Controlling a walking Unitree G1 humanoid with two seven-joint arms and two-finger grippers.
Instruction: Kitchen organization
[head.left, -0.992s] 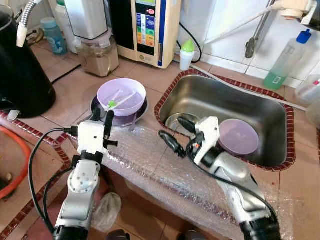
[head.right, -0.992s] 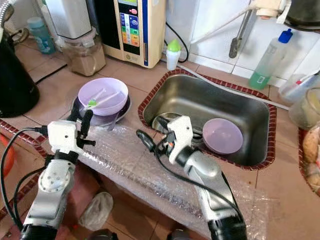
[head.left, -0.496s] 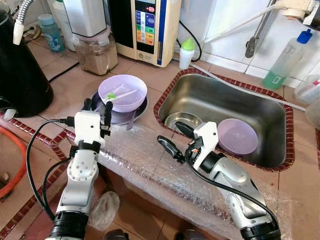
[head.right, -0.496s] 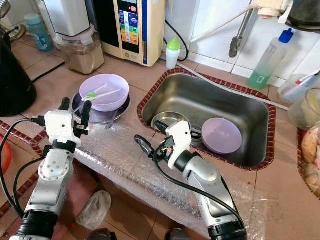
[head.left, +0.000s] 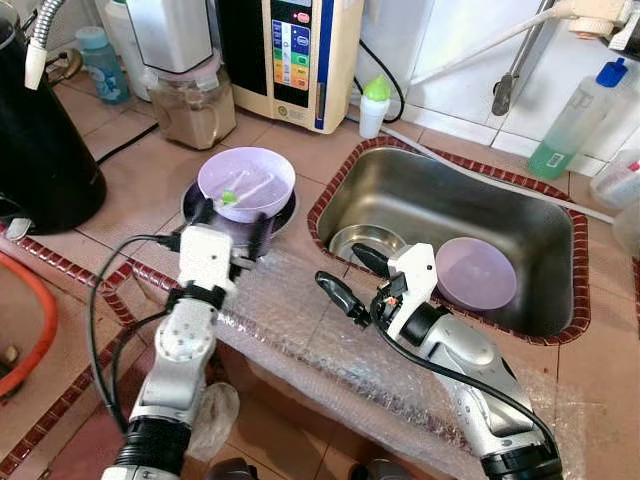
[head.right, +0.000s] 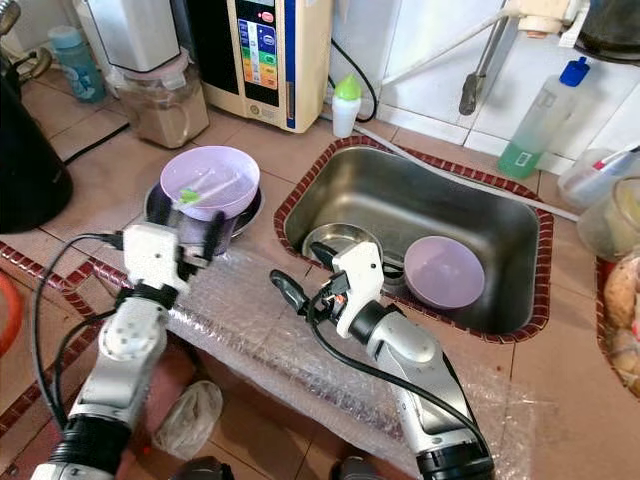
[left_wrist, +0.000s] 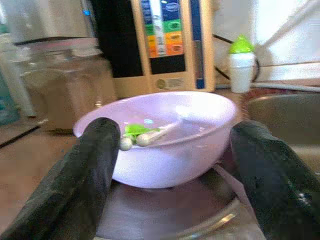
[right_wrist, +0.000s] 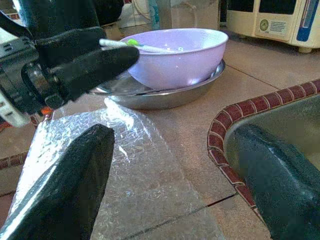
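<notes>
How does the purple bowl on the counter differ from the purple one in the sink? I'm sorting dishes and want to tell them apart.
The counter bowl sits upright on a metal dish left of the sink; the sink bowl lies tilted against the basin's wall. The counter bowl holds white utensils with a green tip; nothing can be made out in the sink bowl. The open left gripper flanks the counter bowl. Both are pale purple.

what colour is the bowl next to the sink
Pale purple bowl, clearest in the left wrist view.
</notes>
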